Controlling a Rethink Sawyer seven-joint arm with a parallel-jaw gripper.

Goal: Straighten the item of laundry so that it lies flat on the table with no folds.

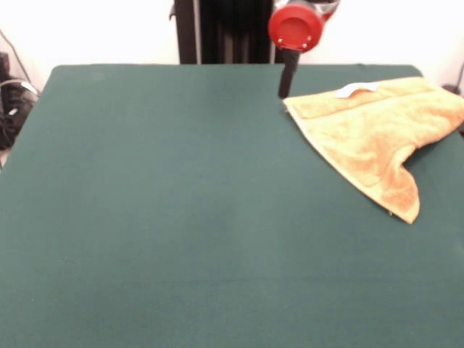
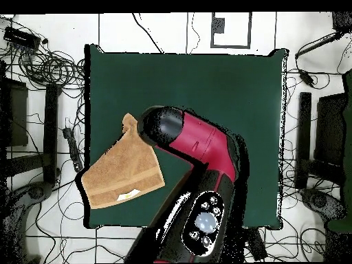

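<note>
The orange-yellow towel lies crumpled at the far right of the green table. It is folded over itself into a rough triangle whose point reaches toward the near side. Its white tag shows at the far edge. My gripper hangs below the red arm end, just above the towel's left corner. I cannot see whether it touches the cloth. In the overhead view the towel lies at the table's left edge and overhangs it. The red arm hides the gripper there.
The black pedestal stands behind the table's far edge. Cables lie off the table's left side. In the overhead view cables and stands ring the table on the floor.
</note>
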